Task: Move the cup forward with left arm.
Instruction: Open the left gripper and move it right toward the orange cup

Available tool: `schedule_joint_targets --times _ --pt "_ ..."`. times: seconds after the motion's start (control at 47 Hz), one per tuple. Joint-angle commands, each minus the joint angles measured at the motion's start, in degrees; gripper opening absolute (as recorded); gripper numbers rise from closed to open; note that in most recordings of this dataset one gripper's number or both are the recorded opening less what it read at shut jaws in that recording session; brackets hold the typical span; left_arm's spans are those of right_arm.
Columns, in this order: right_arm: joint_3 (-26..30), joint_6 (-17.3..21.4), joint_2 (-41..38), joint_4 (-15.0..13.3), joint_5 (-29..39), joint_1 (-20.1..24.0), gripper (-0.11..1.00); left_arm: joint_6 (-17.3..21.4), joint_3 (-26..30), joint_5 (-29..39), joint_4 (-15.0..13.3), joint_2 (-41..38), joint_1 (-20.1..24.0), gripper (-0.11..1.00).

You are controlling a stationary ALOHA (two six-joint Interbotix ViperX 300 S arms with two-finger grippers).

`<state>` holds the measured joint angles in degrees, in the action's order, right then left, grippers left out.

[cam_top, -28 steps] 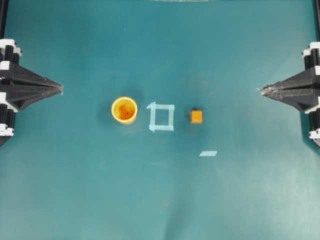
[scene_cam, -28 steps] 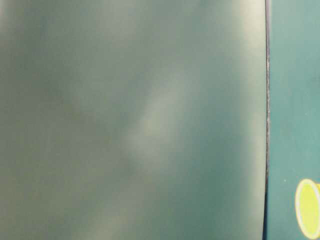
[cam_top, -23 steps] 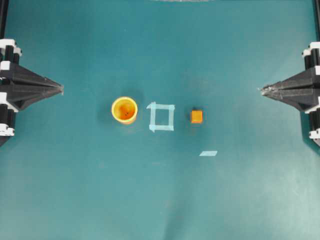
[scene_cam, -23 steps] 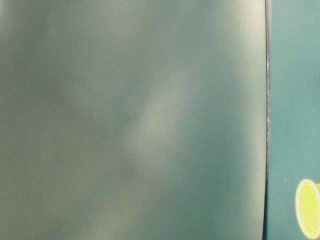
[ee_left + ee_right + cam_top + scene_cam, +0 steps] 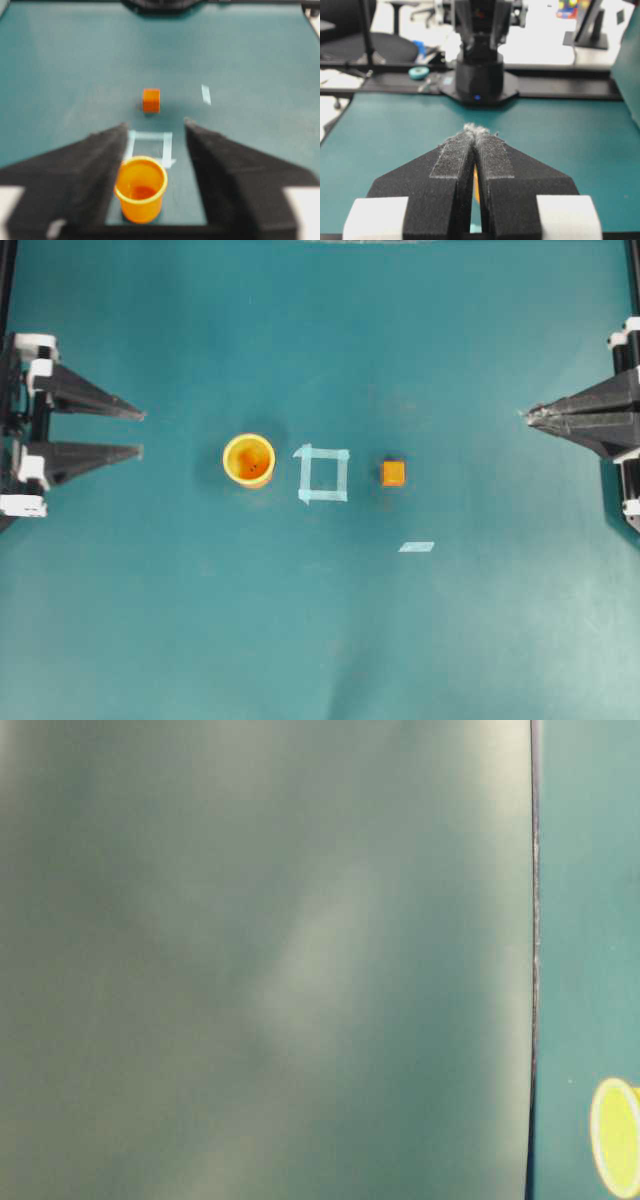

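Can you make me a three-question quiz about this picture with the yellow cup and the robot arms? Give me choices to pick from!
1. Where is the cup?
A. Left of the tape square
B. Inside the tape square
C. On top of the cube

2. What colour is the small cube?
A. Blue
B. Orange
C. White

3. How is the left gripper?
A. Shut tight
B. Holding the cup
C. Open, holding nothing

Answers:
1. A: in the overhead view the cup stands on the table just left of the square, apart from it.
2. B: the cube right of the square is orange in both the overhead and left wrist views.
3. C: its two fingers stand apart with a gap between them, and the cup sits further along the table, untouched. The right gripper is the shut one.
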<state>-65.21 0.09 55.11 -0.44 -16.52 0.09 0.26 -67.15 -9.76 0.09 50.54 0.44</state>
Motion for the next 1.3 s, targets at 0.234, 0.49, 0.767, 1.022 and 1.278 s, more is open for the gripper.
schedule_joint_targets --times 0.234,0.49,0.767,1.022,1.278 --pt "1.58 0.35 -0.18 -0.09 0.18 0.00 0.00 0.00 0.70 -3.16 0.09 -6.24 0.18 0.69" --pt "1.67 0.44 0.00 -0.09 0.26 0.00 0.00 -0.53 1.32 -1.93 0.09 -10.63 1.32 0.84" --pt "1.76 0.53 -0.09 -0.09 0.26 0.09 0.00 -0.35 0.26 3.16 0.09 -14.59 4.83 0.85" --pt "1.85 0.53 0.00 -0.09 0.26 0.00 0.00 -1.05 -1.93 -1.05 0.09 -21.88 4.92 0.85" --pt "1.93 0.53 0.09 -0.09 0.26 0.00 0.00 -1.32 -1.76 -12.48 0.00 -31.82 3.43 0.85"
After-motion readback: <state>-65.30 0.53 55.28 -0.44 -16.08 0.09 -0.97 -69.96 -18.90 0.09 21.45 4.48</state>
